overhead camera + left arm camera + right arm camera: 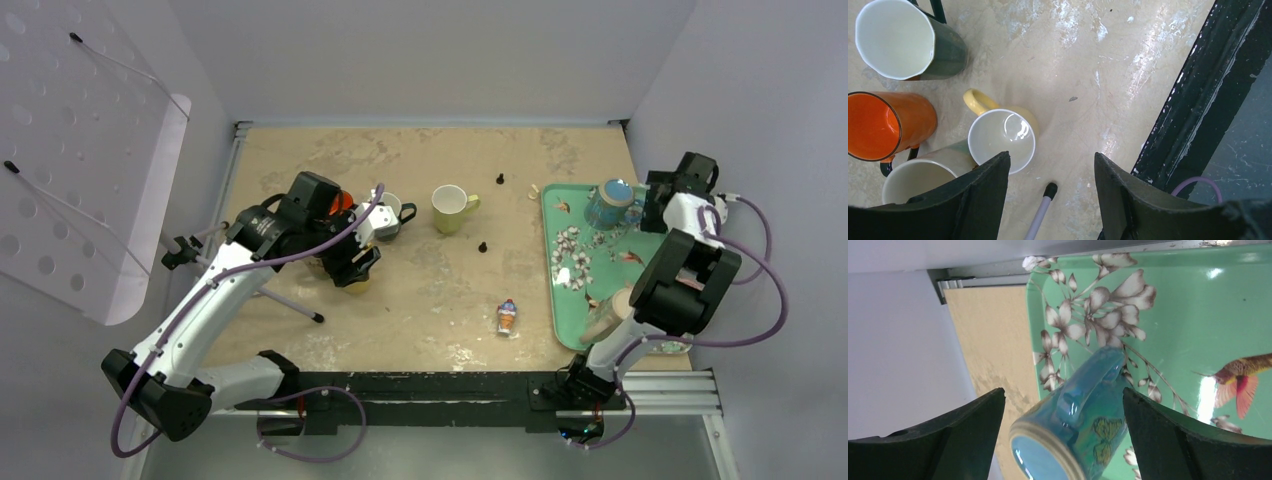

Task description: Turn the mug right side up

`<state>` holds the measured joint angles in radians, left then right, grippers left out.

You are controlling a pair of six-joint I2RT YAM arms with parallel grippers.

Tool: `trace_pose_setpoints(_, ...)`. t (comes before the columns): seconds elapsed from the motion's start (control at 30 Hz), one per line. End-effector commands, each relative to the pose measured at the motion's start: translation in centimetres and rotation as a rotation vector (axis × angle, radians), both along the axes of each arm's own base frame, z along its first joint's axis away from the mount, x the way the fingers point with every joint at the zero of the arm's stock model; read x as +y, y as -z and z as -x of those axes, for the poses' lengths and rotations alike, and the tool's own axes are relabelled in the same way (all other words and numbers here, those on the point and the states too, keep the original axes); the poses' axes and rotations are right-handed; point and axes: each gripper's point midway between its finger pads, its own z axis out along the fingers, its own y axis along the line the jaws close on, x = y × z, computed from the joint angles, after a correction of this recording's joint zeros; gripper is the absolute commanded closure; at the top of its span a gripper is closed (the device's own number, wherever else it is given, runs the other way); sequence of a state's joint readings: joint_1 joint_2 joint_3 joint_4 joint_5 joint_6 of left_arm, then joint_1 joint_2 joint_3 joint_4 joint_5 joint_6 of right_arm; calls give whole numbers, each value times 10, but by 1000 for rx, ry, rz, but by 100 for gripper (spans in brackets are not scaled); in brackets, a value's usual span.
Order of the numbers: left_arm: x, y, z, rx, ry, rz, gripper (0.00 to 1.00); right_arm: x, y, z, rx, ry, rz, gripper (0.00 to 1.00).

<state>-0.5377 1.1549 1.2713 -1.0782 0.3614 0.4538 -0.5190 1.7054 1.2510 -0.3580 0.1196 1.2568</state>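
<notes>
Both jaws of the right pincer (1063, 396) stand wide apart on either side of the glossy blue ceramic mug with a butterfly print (1083, 425). Whether either pad touches the glaze cannot be told. The right wrist view shows what the overhead view also shows: the mug's unglazed foot ring and blue base face the camera, so it is upside down. Its rim rests on the mint-green floral tray with a hummingbird (1198, 315).

From above, the same mug (612, 203) sits in the far part of the tray (610, 265). The tray lies along the right edge of the worn beige surface (440, 290). The right pincer (652, 200) is just beside the mug, towards that edge.

The left pincer (1050, 167) is also parted and holds nothing. It hangs over a cluster of mugs near the left edge. Its wrist view shows four of them, all with their openings towards the camera:
- a dark green mug with a white inside (895, 40)
- an orange mug (883, 122)
- a small yellow mug with a white inside (1000, 140)
- a cream mug (918, 180), partly hidden by one finger

In the overhead view the left arm covers most of this cluster.

Only the overhead view shows a pale yellow-green mug (452, 208) standing upright mid-surface towards the far edge. It also shows a small colourful toy figure (508, 317) closer to the near edge.
</notes>
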Motion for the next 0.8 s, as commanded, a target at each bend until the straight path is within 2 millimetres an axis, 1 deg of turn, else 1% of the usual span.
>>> trace_pose_setpoints(0.0, -1, -1, -6, -22, 6, 5, 34, -9, 8, -8, 36, -6, -3, 8)
trace_pose_setpoints(0.17, -2, 1, -7, -11, 4, 3, 34, -13, 8, -20, 40, -61, 25, 12)
trace_pose_setpoints(0.33, -2, 0, -8, -11, 2, 5, 34, -9, 26, -20, 60, -72, -4, 14)
trace_pose_setpoints(0.47, -2, 1, -8, -11, 1, 4, 34, -4, 37, -24, 66, -103, -25, 16)
trace_pose_setpoints(0.67, -2, 1, -8, -11, 2, 4, 34, -1, 35, -31, 55, -129, -19, 21)
trace_pose_setpoints(0.77, -2, 1, -8, -11, 4, 3, 34, 2, 38, -34, 58, -141, -28, 24)
